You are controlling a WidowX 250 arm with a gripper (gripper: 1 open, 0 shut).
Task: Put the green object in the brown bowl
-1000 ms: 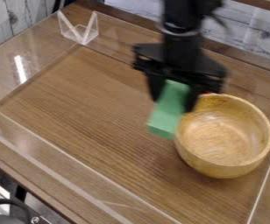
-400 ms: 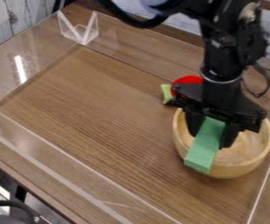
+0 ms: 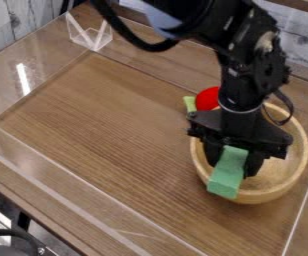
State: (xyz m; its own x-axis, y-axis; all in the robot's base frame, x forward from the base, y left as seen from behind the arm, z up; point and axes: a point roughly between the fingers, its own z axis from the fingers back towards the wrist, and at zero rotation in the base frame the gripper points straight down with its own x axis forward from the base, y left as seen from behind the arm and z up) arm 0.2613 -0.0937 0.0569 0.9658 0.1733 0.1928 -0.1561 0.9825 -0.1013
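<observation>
Green block point(image 3: 229, 172) hung in the tool point(image 3: 240, 148), lower right of frame, long axis steeply tilted, lower end over the near rim of the bowl point(image 3: 288, 175). Tool part-open, jaws clamped on the block's upper end. Arm reached down from top centre, pointing nearly straight at the surface point(image 3: 103, 130). Release likely next.

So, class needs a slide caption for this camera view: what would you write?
Gripper holding the green object over the brown bowl, about to place it.
</observation>
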